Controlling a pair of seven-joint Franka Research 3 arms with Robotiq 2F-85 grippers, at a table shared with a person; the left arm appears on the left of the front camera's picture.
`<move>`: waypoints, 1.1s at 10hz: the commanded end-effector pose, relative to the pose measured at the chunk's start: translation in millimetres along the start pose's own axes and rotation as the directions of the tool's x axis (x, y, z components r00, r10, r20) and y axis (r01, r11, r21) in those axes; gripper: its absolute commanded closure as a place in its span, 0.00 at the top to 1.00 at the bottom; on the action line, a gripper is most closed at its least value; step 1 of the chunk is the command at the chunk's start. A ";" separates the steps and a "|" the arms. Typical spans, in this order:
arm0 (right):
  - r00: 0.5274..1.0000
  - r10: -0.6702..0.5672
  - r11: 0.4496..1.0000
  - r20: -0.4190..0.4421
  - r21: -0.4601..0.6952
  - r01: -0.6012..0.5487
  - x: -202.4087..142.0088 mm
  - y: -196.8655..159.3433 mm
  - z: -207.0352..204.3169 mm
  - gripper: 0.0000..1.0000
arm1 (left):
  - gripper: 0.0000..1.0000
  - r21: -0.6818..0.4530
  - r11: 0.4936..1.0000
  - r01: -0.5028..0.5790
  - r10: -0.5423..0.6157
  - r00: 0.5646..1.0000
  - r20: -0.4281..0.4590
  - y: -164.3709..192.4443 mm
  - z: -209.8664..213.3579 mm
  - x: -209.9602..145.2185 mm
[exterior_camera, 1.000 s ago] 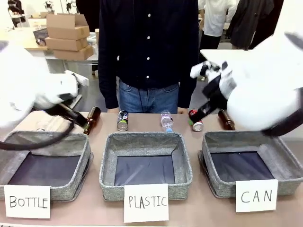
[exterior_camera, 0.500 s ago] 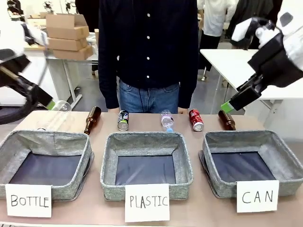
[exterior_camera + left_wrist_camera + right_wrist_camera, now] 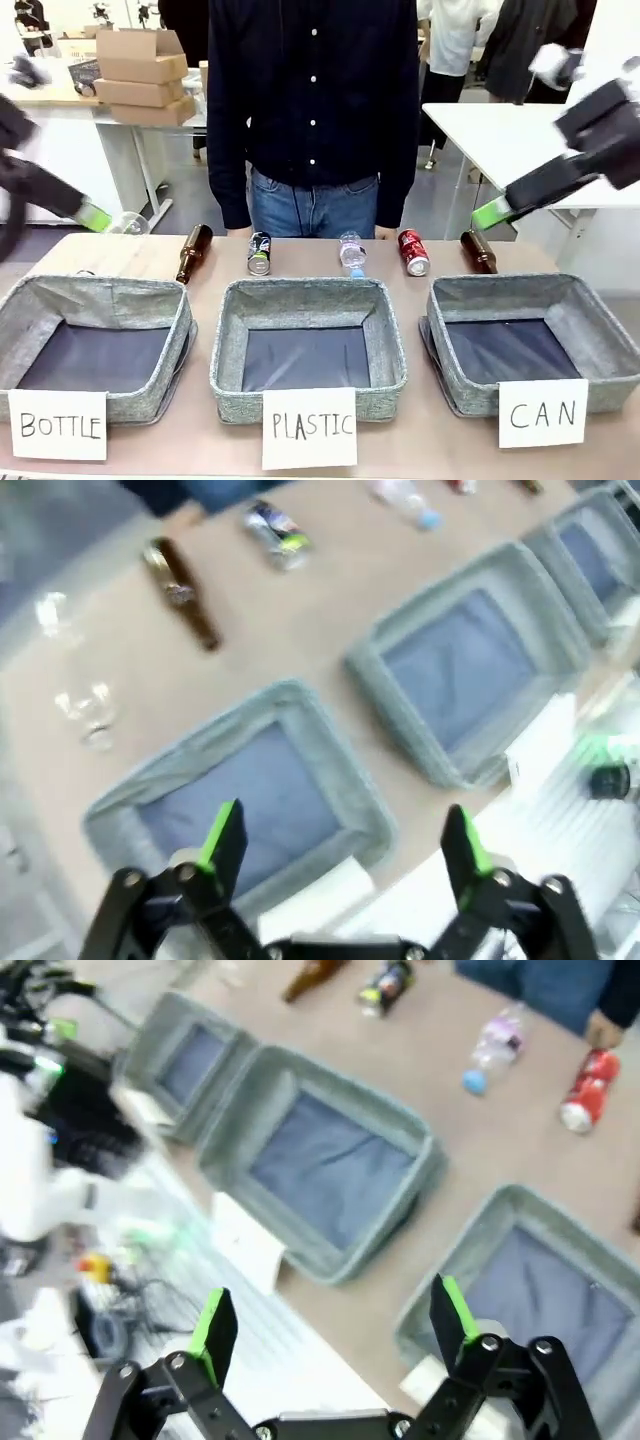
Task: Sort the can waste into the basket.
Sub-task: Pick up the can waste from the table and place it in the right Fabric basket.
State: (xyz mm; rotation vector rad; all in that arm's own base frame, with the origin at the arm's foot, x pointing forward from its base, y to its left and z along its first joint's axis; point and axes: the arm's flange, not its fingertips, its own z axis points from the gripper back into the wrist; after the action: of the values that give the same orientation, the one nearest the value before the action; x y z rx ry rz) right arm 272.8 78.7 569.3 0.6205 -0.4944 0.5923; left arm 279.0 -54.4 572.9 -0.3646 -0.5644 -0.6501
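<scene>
- Front view: three rectangular grey fabric baskets, felt-like, with soft walls and dark flat bottoms, sit in a row on the tan table (image 3: pixel 150 255). White cards on their fronts are hand-lettered in black: "BOTTLE", "PLASTIC", "CAN".
- The CAN basket (image 3: pixel 500 288) is on the robot's right. Both cans lie on the table outside it.
- The red can (image 3: pixel 413 252) lies on its side just behind the CAN basket's far left corner, silver end toward the camera. Its white lettering is too small to read.
- The black-and-blue can (image 3: pixel 260 254) lies on its side behind the PLASTIC basket (image 3: pixel 310 290), well apart from the CAN basket. Its print is unreadable.
- A clear plastic bottle (image 3: pixel 351 253) with a blue cap lies between the cans. One brown glass bottle (image 3: pixel 193 253) is behind the BOTTLE basket (image 3: pixel 100 290), and another (image 3: pixel 478 251) is just beside the red can.
- Each arm shows one black, green-tipped finger raised above the table, at far left (image 3: pixel 92 215) and far right (image 3: pixel 492 212). The jaw gap can't be judged from here.
- Left wrist view: the left gripper (image 3: pixel 343 832) is spread wide with nothing between its green pads, above the BOTTLE basket. The picture is blurred.
- Right wrist view: the right gripper (image 3: pixel 331 1315) is also spread wide and empty. It looks down into the baskets, and no card lettering is readable.
</scene>
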 end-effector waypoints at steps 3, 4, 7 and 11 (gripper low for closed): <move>0.865 -0.499 0.783 0.057 0.456 0.422 -28.8 -58.8 53.7 1.00 | 1.00 -0.743 0.642 -0.189 0.399 0.910 0.113 70.6 27.7 -49.2; 0.854 -0.516 0.765 0.063 0.481 0.427 -29.6 -66.3 56.3 1.00 | 1.00 -0.780 0.603 -0.169 0.442 0.885 0.149 75.3 22.8 -50.4; 0.821 -0.561 0.795 0.108 0.345 0.498 -19.9 -69.7 52.3 1.00 | 1.00 -0.746 0.609 -0.271 0.500 0.861 0.096 86.2 10.2 -44.6; 0.835 -0.545 0.745 0.071 0.497 0.444 -35.0 -82.3 62.3 1.00 | 1.00 -0.785 0.605 -0.135 0.434 0.882 0.183 81.9 24.1 -57.2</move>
State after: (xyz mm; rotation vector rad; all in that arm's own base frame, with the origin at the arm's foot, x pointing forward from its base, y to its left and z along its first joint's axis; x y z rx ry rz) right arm 280.1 -29.2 559.5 1.2229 -0.3382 0.0878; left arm 285.2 46.5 543.3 -1.3848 -0.5091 -0.4430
